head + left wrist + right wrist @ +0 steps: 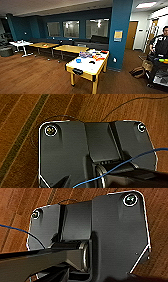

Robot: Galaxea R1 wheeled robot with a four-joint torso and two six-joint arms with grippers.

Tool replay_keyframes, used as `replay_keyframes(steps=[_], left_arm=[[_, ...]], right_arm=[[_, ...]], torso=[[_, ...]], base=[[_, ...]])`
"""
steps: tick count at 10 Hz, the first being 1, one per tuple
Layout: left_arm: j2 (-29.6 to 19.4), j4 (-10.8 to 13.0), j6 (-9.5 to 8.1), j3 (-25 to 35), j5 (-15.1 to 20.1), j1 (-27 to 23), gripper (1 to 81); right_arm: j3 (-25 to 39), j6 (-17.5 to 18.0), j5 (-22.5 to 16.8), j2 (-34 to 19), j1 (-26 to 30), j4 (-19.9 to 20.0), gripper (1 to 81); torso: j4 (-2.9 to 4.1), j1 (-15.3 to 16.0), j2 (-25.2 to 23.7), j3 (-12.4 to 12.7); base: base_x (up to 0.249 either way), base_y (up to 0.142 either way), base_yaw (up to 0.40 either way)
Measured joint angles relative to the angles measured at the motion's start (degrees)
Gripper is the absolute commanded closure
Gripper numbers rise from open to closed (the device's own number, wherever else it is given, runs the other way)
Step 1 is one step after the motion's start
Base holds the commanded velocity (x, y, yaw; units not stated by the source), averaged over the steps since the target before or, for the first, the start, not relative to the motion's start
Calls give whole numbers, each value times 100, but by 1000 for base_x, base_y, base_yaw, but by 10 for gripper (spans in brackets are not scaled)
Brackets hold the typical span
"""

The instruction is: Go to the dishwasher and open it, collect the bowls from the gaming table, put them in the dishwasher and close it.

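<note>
The gaming table (86,67), white-topped with yellow edging and legs, stands in the middle of the head view, a short way ahead on the wooden floor. A small bright-blue bowl (78,60) sits on its top near the left edge. Colourful board-game boxes (93,54) are strewn over the table's far half, and a small dark object (92,62) lies near the middle. The dishwasher is out of view. Both wrist views look down past the robot's dark plate onto wooden floor (20,124) (17,203).
Two wooden-topped tables (71,48) (43,45) and a white table (22,43) stand behind on the left. A blue pillar (120,35) rises right of the gaming table. A person (161,45) stands at the right by a dark cart (160,76); a bag (137,72) lies on the floor.
</note>
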Motion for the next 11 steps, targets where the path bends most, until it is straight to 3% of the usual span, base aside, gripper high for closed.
replay_keyframes(steps=[5,11], left_arm=[[2,2,0,-2,5,6,10],[26,5,0,17,9,4,10]], right_arm=[[0,2,0,28,16,-1,10],[-9,0,7,-27,35,-10,10]], torso=[[0,0,2,-2],[0,-15,0,0]], base=[[124,0,0],[11,77,0]])
